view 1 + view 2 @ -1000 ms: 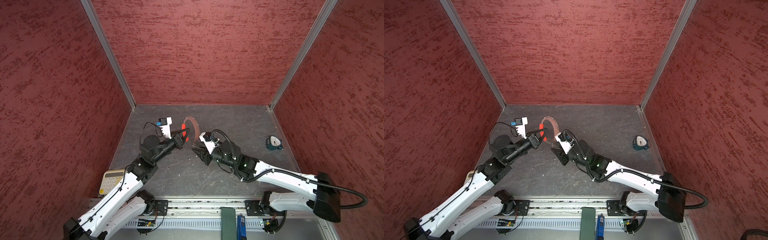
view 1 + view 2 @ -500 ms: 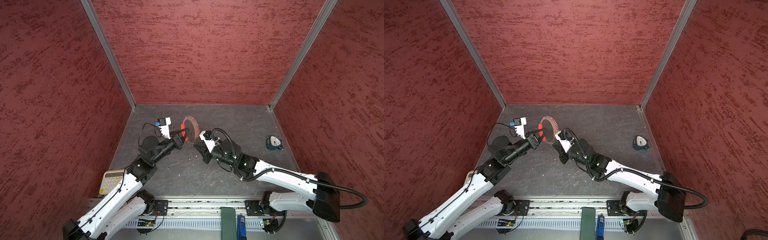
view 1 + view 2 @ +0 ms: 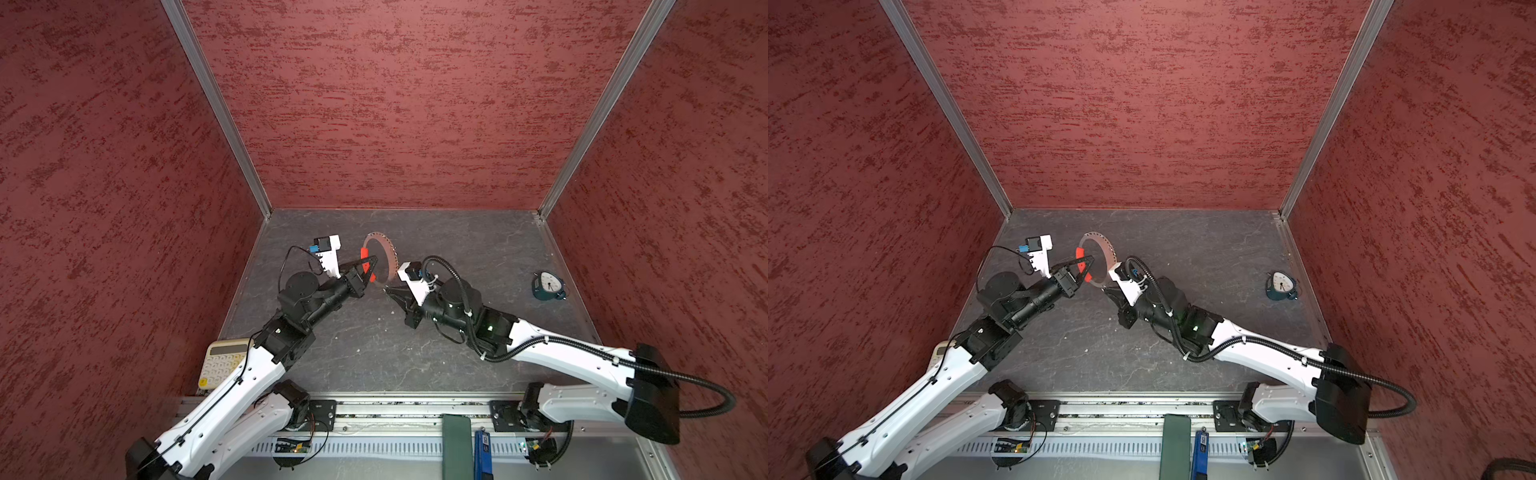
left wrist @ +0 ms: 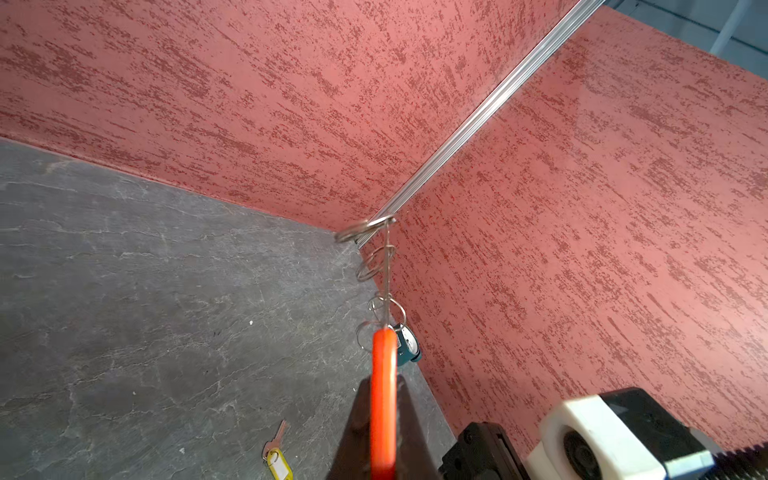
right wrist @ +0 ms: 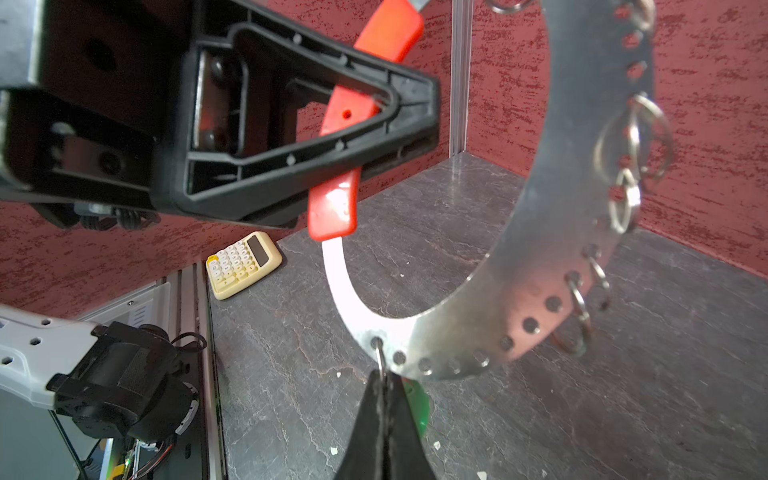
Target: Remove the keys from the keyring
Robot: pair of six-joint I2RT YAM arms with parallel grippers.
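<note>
So your left gripper (image 3: 373, 261) held the keyring (image 3: 390, 257) upright by its red sleeve (image 3: 364, 252), and your right gripper (image 5: 384, 384) was shut on the little ring (image 5: 379, 360) of the green key (image 5: 417, 405), hanging straight below the keyring

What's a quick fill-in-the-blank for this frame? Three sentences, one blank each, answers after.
1. The left gripper is shut on the keyring's ____ sleeve, holding it up.
2. The right gripper is pinched shut on the small ring of the green key, which hangs from the ____.
3. The yellow key lies loose on the ____.

Missing words: red; keyring; table.
</note>
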